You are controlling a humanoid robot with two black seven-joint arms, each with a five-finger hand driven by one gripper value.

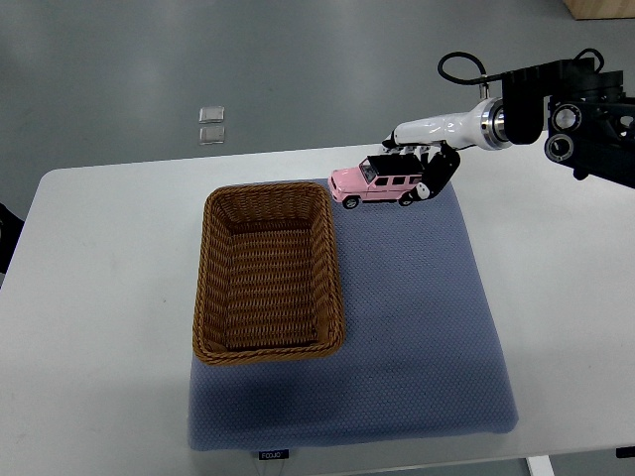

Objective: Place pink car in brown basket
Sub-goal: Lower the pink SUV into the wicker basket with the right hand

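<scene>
While our right hand [429, 164] curls its fingers [433, 180] around the pink car [375, 182] at two o'clock, a loose hold risks dropping it short of the brown basket [266, 274].

Pink, brown and blue-grey on white

The car [375, 183] is showing pink with a black roof and dark wheels. The basket [268, 342] is showing a brown woven pattern of fine ribs. The mat [417, 327] is showing blue-grey with a dotted texture, lying on a white tabletop [99, 327]. The right hand [429, 171] is showing white and black, its fingers [437, 183] black with white patches. The floor [149, 69] is showing grey.
</scene>
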